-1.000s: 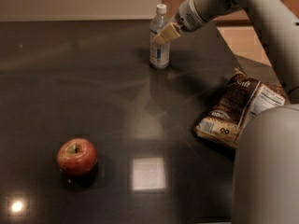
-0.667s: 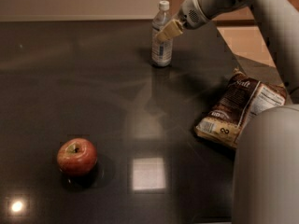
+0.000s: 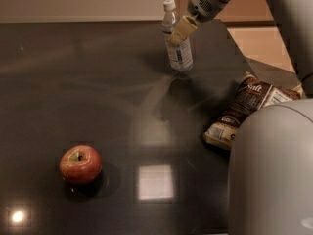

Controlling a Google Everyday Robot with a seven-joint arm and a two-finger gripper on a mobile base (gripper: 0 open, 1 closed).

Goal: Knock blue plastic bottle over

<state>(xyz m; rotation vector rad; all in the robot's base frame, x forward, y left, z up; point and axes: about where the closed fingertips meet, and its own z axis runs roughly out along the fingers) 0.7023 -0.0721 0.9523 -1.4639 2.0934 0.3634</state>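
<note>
- Pincer (image 3: 182, 29): tan tip at the end of the grey arm (image 3: 209, 0), at the far side of the desk (image 3: 98, 82). It lies against the upper right side of the bottle, below the cap. Apart or together: together on the bottle.
- Blue plastic bottle (image 3: 180, 56): held just off the desk at the far centre-right, white cap up and leaning slightly left. Not yet down.
- Snack bag (image 3: 242, 112): brown, lying flat near the right edge, apart from the bottle.
- Apple (image 3: 80, 164): red, near left, well apart from everything else.
- Risk: a push placed too low would likely slide the bottle across the glossy desk instead of tipping it.
- Risk: a glancing contact could slip off the round body and let it rock back upright.
- Risk: once down, it may roll towards the far edge.
</note>
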